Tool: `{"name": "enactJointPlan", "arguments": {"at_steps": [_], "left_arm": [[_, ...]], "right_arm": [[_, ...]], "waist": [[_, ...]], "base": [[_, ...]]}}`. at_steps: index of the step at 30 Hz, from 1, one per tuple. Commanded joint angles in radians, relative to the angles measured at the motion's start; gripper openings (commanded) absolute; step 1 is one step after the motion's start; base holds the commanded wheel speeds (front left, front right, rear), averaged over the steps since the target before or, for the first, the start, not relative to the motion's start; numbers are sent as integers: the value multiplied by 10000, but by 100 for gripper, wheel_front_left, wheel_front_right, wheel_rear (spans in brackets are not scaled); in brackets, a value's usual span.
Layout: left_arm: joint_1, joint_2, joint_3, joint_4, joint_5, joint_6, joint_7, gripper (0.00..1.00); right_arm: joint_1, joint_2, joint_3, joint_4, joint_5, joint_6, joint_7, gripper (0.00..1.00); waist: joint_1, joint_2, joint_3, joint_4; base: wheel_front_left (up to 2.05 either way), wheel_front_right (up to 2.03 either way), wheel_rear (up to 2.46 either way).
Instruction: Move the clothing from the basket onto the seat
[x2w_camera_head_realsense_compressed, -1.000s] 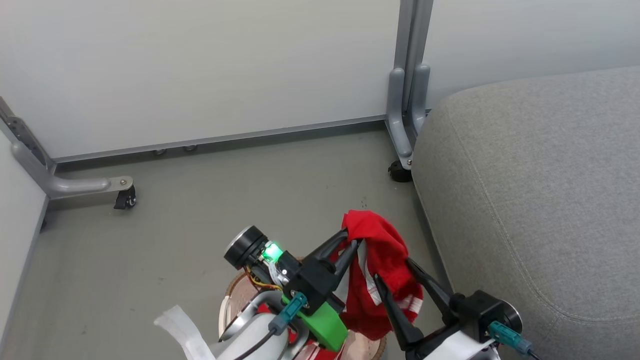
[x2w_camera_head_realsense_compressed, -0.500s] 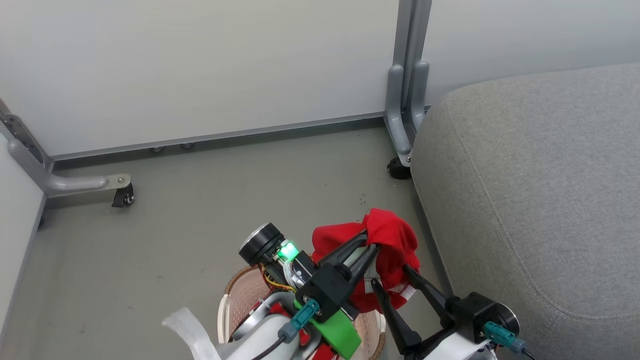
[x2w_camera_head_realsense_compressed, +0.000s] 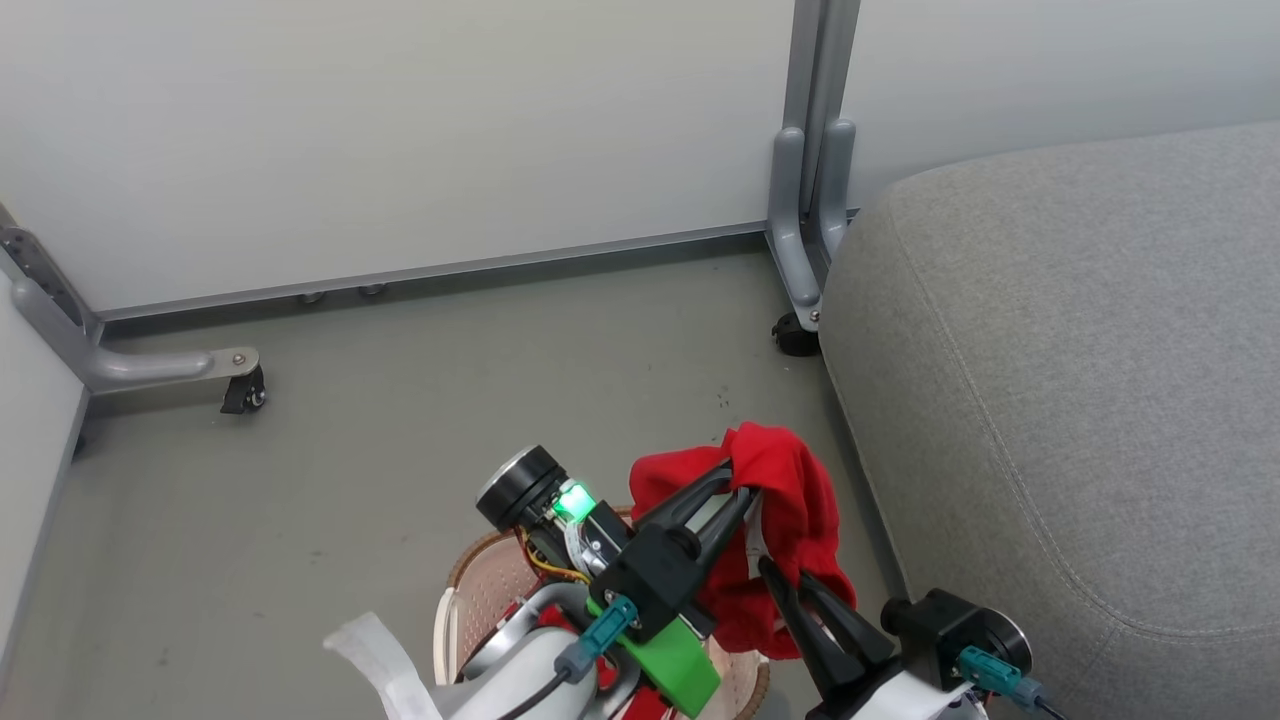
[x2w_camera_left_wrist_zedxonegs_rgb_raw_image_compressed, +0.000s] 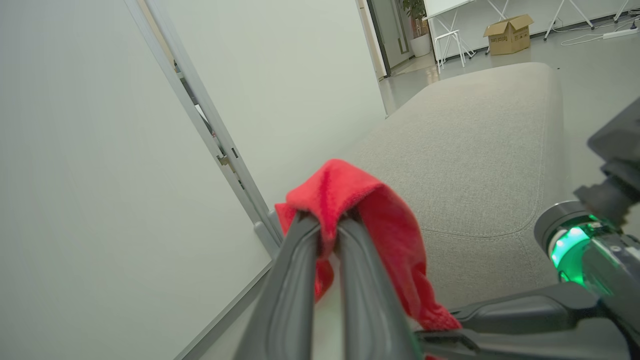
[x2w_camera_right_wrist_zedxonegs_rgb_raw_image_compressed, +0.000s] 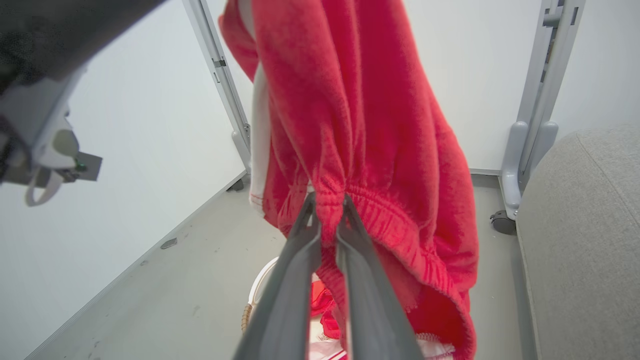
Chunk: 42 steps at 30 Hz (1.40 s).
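Observation:
A red garment of the clothing (x2w_camera_head_realsense_compressed: 800, 500) hangs in the air between my two grippers, just left of the seat (x2w_camera_head_realsense_compressed: 1050, 350), a big grey cushion. My left gripper (x2w_camera_head_realsense_compressed: 738, 478) is shut on its top fold, and the left wrist view shows the clothing (x2w_camera_left_wrist_zedxonegs_rgb_raw_image_compressed: 350, 190) pinched at my left gripper (x2w_camera_left_wrist_zedxonegs_rgb_raw_image_compressed: 327, 225) with the seat (x2w_camera_left_wrist_zedxonegs_rgb_raw_image_compressed: 475, 150) behind. My right gripper (x2w_camera_head_realsense_compressed: 785, 575) is shut on its lower part; the right wrist view shows my right gripper (x2w_camera_right_wrist_zedxonegs_rgb_raw_image_compressed: 327, 205) biting the gathered band of the clothing (x2w_camera_right_wrist_zedxonegs_rgb_raw_image_compressed: 360, 100). The basket (x2w_camera_head_realsense_compressed: 470, 570) sits below my arms, with more red fabric (x2w_camera_right_wrist_zedxonegs_rgb_raw_image_compressed: 322, 305) inside.
White partition panels on grey metal legs wall off the far side. One castor foot (x2w_camera_head_realsense_compressed: 797, 335) stands against the seat's corner and another castor foot (x2w_camera_head_realsense_compressed: 245, 395) at the left. Grey floor (x2w_camera_head_realsense_compressed: 450, 400) lies between the panels and the basket.
My right gripper, which stood open around the garment's lower part, has shut on it. The left gripper moved a little right with the garment a second ago, then held.

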Motion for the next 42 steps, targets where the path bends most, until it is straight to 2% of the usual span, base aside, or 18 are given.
{"name": "enactJointPlan", "arguments": {"at_steps": [1,5,6,7,8,9,29,39,42], "left_arm": [[-139,59,40,11,-23,73,-7,0],[-135,70,21,167,-25,147,-7,0],[-132,64,28,199,-41,159,-7,4],[-129,58,33,240,-47,178,-7,32],[-118,55,29,286,-65,180,-7,84],[-107,51,16,333,-96,189,2,100],[55,-29,30,683,-756,172,380,100],[625,-14,480,726,-1744,203,275,100],[754,22,532,578,-2080,-98,170,100]], "right_arm": [[-98,-37,20,-16,51,-3,-33,0],[-82,-54,14,-28,83,-3,-33,0],[-82,-55,19,-23,96,-3,-33,0],[-84,-55,22,-24,115,-3,-33,0],[-86,-54,21,-29,141,-3,-33,0],[-81,-42,5,-50,181,-3,-33,0],[-150,-105,-189,-187,89,-3,-33,0],[-58,-172,-629,-648,-165,-3,-33,0],[-106,-182,-779,-890,-241,-3,-33,0]], "waist": [[0,0,9,1],[0,0,23,5],[0,0,26,4],[0,0,29,2],[0,0,30,-1],[0,0,30,-8],[0,0,173,-306],[0,0,745,-1310],[0,0,1154,-1787]], "base": [[0,0,0],[0,0,0],[0,0,0],[0,0,0],[0,0,0],[0,0,0],[0,0,0],[0,0,0],[0,0,0]]}}
